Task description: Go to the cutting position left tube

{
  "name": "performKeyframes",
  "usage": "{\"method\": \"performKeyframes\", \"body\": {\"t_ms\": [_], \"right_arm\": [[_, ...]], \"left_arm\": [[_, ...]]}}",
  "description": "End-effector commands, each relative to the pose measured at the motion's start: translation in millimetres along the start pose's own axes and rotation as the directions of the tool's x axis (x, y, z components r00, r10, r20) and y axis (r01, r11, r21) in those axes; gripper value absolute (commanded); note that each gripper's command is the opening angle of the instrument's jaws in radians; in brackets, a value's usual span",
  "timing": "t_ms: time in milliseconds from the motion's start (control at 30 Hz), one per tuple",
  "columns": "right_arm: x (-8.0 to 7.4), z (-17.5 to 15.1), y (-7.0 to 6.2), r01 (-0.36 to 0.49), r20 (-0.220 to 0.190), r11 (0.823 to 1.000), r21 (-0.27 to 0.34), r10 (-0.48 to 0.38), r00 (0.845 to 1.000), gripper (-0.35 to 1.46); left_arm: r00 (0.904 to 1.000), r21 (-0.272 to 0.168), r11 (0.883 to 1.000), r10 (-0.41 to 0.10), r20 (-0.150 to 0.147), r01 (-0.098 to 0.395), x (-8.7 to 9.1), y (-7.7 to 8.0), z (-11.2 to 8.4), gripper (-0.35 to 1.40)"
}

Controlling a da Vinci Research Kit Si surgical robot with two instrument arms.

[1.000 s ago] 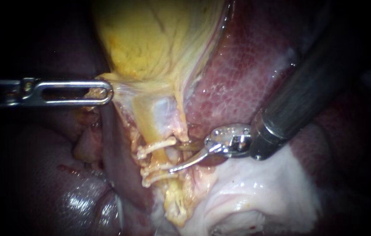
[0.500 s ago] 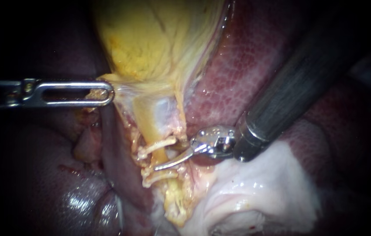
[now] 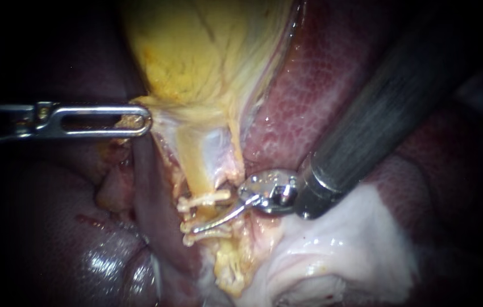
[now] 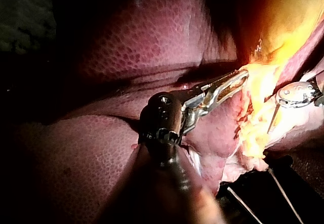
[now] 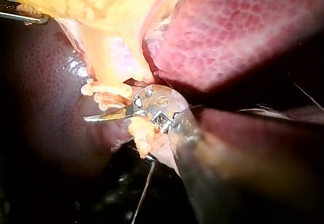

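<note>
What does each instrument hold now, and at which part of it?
The left instrument grips the gallbladder at its narrow lower end. For the right instrument, at the clipped tube, it cannot be told.

**Left tube, clipped in two places**

The left tube [image 3: 195, 164] is a yellow, glistening band that runs down from the gallbladder [image 3: 196, 51] neck. One pale clip [image 3: 207, 199] crosses it higher up. More pale clips [image 3: 210, 233] cross it just below, close together, with a short bare stretch of tube between the two levels. Beneath the clips it ends in ragged yellow tissue.
</note>
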Motion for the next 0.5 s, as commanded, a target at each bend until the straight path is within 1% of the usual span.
{"method": "performKeyframes", "body": {"t_ms": [33,167,500], "right_arm": [[-0.3,0.3,0.1,-0.002,0.004,1.0,0.004,0.002,1.0,1.2],[-0.6,1.0,0.3,-0.012,0.01,1.0,0.016,0.012,1.0,1.18],[0.0,1.9,1.0,-0.012,-0.002,1.0,0.018,0.012,1.0,1.16]], "left_arm": [[1.0,-0.002,1.0,0.0,0.0,0.0,0.0,0.1,0.1,-0.35],[1.0,-0.003,1.0,0.0,0.001,0.0,0.0,0.2,0.4,-0.35],[1.0,0.003,1.0,0.002,-0.001,-0.002,0.3,0.0,1.3,-0.35]]}}
